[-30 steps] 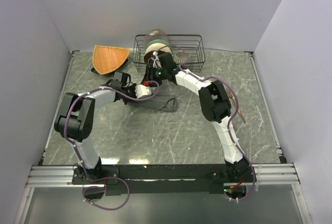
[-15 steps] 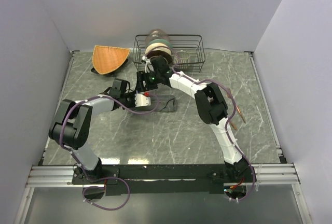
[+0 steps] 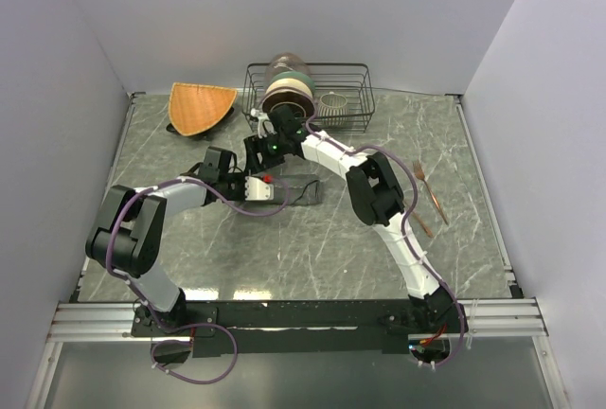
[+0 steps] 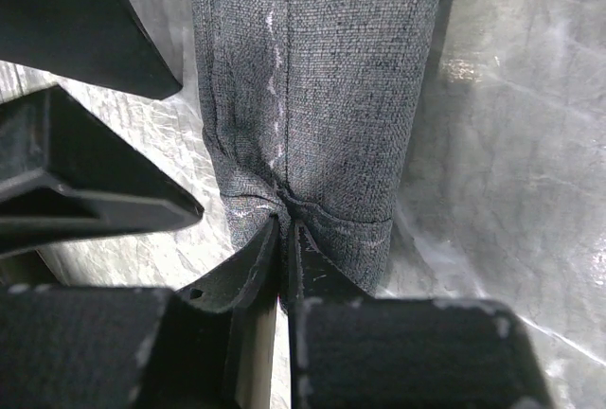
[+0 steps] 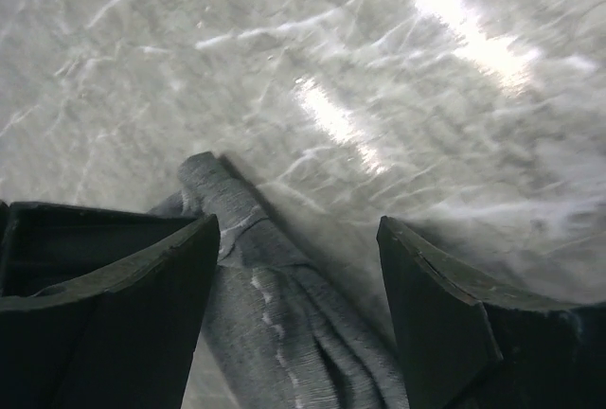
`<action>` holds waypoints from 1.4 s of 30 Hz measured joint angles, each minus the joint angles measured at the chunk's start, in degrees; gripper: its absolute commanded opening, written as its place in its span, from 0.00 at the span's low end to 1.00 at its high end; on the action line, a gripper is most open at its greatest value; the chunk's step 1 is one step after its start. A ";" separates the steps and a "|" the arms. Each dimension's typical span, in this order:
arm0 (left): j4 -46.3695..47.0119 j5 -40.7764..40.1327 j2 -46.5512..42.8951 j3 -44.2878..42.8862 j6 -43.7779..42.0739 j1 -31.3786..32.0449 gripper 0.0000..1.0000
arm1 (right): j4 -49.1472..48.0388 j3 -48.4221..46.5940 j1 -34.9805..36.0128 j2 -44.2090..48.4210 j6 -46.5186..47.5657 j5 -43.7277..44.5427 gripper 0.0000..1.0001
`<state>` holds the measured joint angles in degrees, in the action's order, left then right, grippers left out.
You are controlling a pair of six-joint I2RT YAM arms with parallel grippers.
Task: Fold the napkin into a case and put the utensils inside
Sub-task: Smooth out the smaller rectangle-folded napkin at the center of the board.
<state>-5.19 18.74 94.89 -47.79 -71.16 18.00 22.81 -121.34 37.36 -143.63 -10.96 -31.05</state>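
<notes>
While the napkin (image 4: 312, 78) lies folded into a long narrow strip on the desk (image 3: 312, 248) just in front of the wire rack (image 3: 350, 97), its long axis runs roughly parallel to the rack's front. One hemmed short end points at the left end effector (image 4: 284, 229), which is pinched closed on that hem. Between strip and rack the right end effector (image 5: 298, 229) stands with fingers wide apart, gripping nothing, a rumpled cloth end beside one finger; right of the rack and nearer the arms, the utensils (image 3: 428, 199) lie with handles running roughly far to near.
</notes>
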 measured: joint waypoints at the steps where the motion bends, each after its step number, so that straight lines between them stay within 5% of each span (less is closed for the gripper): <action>1: 0.00 0.00 -0.04 0.07 -0.17 0.00 0.15 | 0.52 -0.52 0.00 -0.17 0.31 0.00 0.70; 5: -0.26 0.00 -0.20 0.09 -0.48 0.00 0.18 | 1.97 -0.59 0.00 -0.22 1.33 0.28 0.62; 18: -1.95 0.46 -0.48 -0.13 -1.27 0.00 0.16 | 6.16 1.60 -4.02 2.45 -2.73 -3.10 0.67; 29: -6.16 0.02 -3.74 1.62 -0.20 1.70 0.16 | 12.09 14.69 -8.61 20.00 -2.80 -10.88 0.45; 42: -6.34 -2.23 -4.61 2.45 1.81 3.26 0.23 | 13.49 16.98 -6.21 12.11 -2.71 -11.85 0.41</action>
<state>-11.53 16.51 90.28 -45.34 -69.34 21.26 36.29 -104.36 31.16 -131.52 -13.67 -42.89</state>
